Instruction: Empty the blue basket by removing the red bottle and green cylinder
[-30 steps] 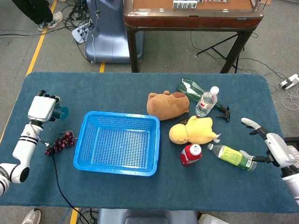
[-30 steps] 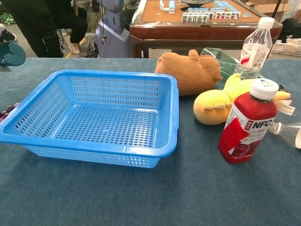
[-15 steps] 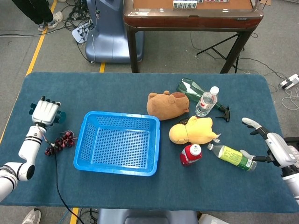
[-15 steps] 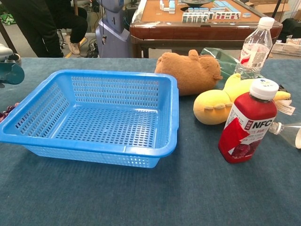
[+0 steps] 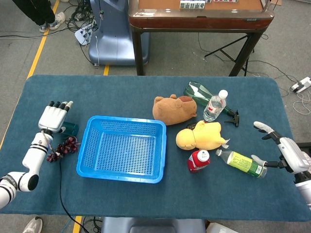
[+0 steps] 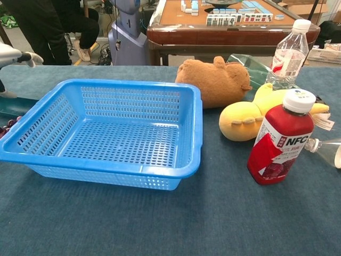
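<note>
The blue basket (image 5: 124, 119) (image 6: 117, 166) stands empty at the table's left-centre. The teal-green cylinder (image 5: 70, 128) (image 6: 15, 105) lies on the cloth just outside the basket's left wall. My left hand (image 5: 54, 115) (image 6: 15, 53) hovers right above it, fingers stretched out and holding nothing. The red bottle (image 5: 198, 161) (image 6: 279, 144) stands upright on the table to the right of the basket. My right hand (image 5: 287, 151) is open near the table's right edge, seen only in the head view.
Dark grapes (image 5: 63, 147) (image 6: 5, 129) lie beside the cylinder. Right of the basket are a brown plush (image 5: 174, 109) (image 6: 213, 80), a yellow plush (image 5: 199, 137) (image 6: 245, 120), an upright water bottle (image 5: 215, 106) (image 6: 287, 53) and a lying green-label bottle (image 5: 241, 163).
My left hand came down toward the basket's left side with the cylinder, set it on the cloth and spread its fingers. The right hand has barely shifted.
</note>
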### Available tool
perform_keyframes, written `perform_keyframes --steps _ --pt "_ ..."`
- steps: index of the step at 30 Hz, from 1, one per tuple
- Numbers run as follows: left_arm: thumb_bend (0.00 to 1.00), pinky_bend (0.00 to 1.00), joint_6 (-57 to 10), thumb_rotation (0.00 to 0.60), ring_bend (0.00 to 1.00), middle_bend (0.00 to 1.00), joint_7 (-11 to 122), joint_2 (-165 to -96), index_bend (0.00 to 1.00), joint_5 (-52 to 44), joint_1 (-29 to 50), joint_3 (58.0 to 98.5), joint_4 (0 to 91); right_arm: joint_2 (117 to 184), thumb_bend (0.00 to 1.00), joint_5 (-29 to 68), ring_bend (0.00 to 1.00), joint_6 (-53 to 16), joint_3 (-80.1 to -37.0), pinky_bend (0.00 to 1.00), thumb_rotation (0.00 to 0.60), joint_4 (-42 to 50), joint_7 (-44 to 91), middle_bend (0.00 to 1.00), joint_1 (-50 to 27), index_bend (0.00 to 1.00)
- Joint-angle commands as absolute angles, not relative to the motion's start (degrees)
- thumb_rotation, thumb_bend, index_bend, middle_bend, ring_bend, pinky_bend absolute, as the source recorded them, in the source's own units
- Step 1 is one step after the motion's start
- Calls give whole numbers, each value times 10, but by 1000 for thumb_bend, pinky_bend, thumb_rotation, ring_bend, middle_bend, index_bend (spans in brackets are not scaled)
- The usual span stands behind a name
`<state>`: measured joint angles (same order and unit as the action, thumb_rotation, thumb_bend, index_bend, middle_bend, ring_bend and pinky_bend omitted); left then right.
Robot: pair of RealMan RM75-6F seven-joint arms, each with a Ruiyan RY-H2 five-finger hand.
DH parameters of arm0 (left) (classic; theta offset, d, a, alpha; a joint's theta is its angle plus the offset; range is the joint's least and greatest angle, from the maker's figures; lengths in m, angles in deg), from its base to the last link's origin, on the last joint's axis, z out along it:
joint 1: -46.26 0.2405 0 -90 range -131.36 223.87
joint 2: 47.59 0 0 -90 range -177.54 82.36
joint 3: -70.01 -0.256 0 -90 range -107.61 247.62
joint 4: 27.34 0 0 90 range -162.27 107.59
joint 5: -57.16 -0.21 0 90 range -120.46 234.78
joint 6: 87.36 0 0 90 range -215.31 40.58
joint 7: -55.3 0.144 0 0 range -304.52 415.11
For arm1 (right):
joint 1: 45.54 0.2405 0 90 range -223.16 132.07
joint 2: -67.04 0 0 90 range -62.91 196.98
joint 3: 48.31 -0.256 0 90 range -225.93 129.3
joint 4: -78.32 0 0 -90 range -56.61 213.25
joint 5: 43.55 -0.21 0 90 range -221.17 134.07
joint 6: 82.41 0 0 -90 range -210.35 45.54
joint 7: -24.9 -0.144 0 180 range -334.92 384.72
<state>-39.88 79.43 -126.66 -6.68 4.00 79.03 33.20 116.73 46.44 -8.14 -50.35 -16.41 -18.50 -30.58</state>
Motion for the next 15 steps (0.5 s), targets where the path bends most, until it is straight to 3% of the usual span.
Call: perform_keyframes --steps 1,7,15 --pt "214 166 -334 600 173 167 758 -1228 106 -63 66 817 415 1166 199 464 179 -82 -503 280 600 -163 -185 166 -307 117" --pt "214 166 -270 600 174 167 733 -1176 153 -56 112 824 531 1166 215 459 179 -69 -505 280 600 -163 -150 170 -315 117" --pt "214 166 -177 600 173 167 688 -1116 156 -70 193 809 654 1166 288 431 180 -47 -503 280 600 -182 3 177 -341 117"
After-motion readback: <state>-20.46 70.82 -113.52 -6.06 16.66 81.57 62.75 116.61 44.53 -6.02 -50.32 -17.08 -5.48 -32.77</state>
